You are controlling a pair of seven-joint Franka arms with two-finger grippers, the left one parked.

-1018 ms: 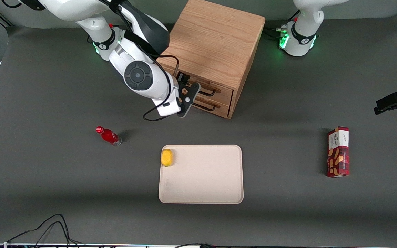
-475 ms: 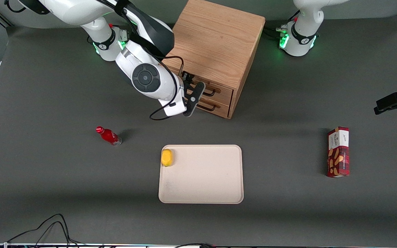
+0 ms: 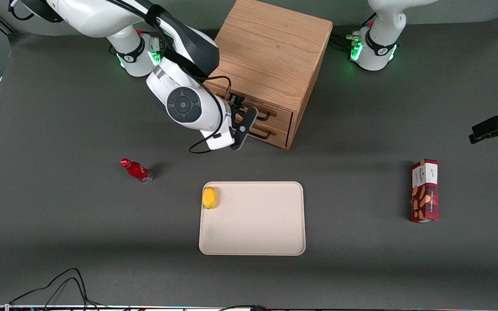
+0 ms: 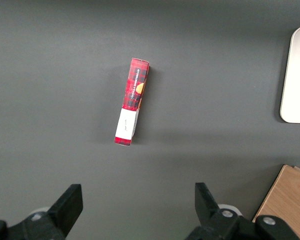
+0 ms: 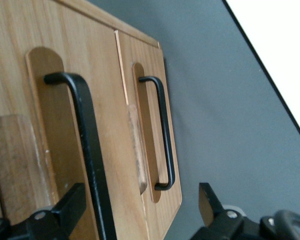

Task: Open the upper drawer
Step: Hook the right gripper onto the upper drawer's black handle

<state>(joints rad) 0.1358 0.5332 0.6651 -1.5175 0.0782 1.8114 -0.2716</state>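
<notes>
- Gray table [image 3: 59, 108] carries our oak cabinet [image 3: 270, 56].
- Our gripper [image 5: 142, 212] hangs released before the cabinet, fingers [image 5: 65, 210] straddling the shut upper drawer [image 5: 65, 135]'s handle [image 5: 87, 150].

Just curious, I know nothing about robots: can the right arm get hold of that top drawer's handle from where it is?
Probably yes. The gripper sits right in front of the upper drawer, fingers open, its black handle between them, nothing blocking.

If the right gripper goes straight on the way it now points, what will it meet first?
Most likely the upper drawer's black handle: the open gripper faces the cabinet front with that bar between its fingers. How far off the bar is, is unclear.
</notes>
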